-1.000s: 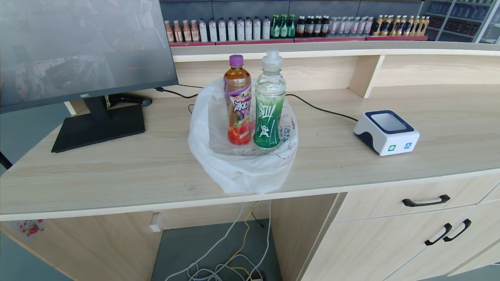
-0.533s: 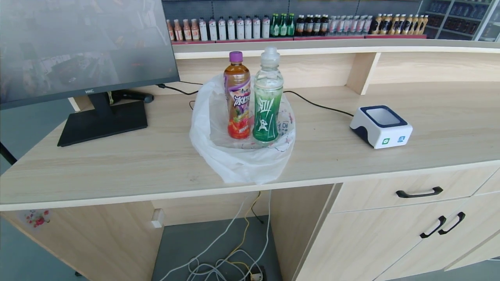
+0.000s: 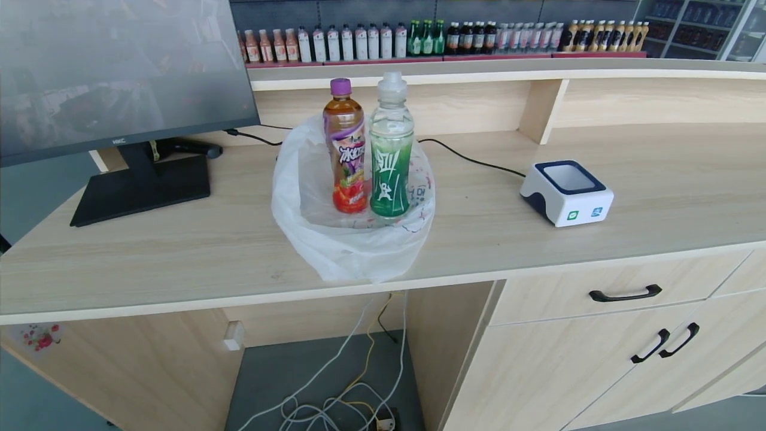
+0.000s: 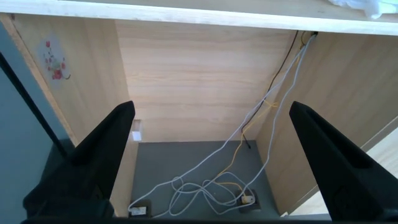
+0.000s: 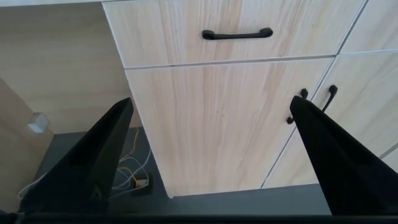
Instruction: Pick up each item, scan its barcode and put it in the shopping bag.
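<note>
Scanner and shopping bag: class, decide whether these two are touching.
Apart. The head view shows bare counter between the scanner and the shopping bag.

White translucent shopping bag [image 3: 350,251]; amber bottle [image 3: 346,157] with purple cap and purple-red label; clear bottle [image 3: 391,158] with green label; white-and-navy scanner [image 3: 565,193]; pale wood-grain tabletop [image 3: 149,257]; black monitor [image 3: 119,72]

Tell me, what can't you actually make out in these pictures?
- Barcodes on the purple-capped bottle and the green bottle: head view, none on the sides that face the camera.
- Far wall of the shopping bag: head view, hidden behind the two bottles.
- Monitor: head view, cut off by the top and left edges.
- Shelf bottles behind the counter: head view, too small to identify.
</note>
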Controlling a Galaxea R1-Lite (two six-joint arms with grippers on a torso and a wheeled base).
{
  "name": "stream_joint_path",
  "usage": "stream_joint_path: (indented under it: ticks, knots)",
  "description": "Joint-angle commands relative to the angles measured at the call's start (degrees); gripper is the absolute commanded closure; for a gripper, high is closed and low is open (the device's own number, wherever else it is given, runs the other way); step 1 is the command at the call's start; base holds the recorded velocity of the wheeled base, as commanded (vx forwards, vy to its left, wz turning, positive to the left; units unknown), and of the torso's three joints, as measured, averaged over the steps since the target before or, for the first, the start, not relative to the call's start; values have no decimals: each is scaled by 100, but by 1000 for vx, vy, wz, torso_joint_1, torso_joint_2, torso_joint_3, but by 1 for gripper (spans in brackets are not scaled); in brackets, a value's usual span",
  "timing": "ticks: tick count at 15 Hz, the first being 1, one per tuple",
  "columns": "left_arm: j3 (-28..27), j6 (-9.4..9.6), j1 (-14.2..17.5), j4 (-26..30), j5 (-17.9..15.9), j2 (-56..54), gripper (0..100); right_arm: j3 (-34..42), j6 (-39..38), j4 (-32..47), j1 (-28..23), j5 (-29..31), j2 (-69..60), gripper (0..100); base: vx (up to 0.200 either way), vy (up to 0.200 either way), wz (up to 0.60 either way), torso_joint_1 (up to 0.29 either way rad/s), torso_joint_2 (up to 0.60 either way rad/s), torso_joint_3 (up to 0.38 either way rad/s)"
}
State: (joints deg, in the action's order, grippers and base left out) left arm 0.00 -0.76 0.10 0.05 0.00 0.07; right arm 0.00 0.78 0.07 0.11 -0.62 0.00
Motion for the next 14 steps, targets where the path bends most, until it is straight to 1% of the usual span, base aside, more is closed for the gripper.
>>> stream_joint_path:
  ticks: [1, 14]
  knots:
    - [0, -4, -1, 4, 0, 1, 0, 0, -8, -7, -2, 1, 0, 0, 0, -200, 0, 12, -2, -2]
    - [0, -21, -1, 4, 0, 1, 0, 0, -8, -7, -2, 1, 0, 0, 0, -200, 0, 1, 1, 3]
